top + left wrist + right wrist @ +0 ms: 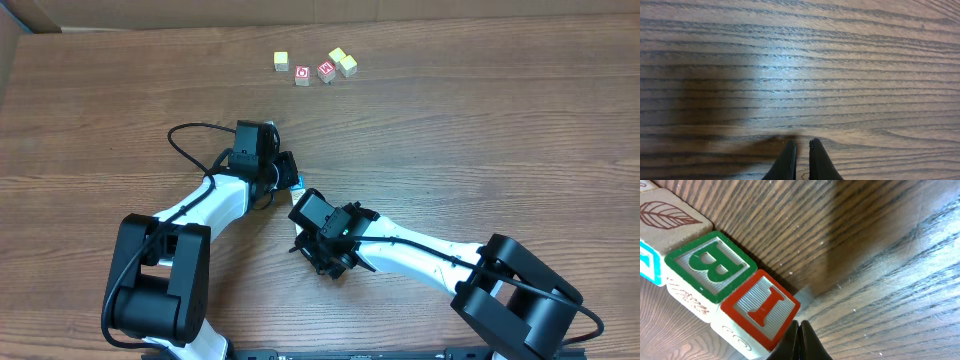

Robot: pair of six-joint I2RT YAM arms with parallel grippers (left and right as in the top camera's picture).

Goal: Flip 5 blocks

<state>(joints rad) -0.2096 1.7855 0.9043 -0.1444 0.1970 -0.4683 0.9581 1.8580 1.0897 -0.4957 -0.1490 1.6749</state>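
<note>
Three yellow blocks (281,61) (338,55) (347,66) lie at the far edge of the table with two red-faced cubes (302,75) (326,71) among them. A sliver of a teal-faced block (297,183) shows between my two grippers at mid-table. In the right wrist view a row of blocks lies close: a leaf-printed one (667,215), a green B (710,265), a red I (760,307) and a teal edge (647,260). My right gripper (799,326) (300,200) is shut, empty, its tips beside the red I block's corner. My left gripper (801,146) (290,172) is shut over bare wood.
The wooden table (480,130) stretches bare to the right and left of the arms. A black cable (185,145) loops off the left arm. Both arms cross the near middle of the table, covering most of the nearby row of blocks from above.
</note>
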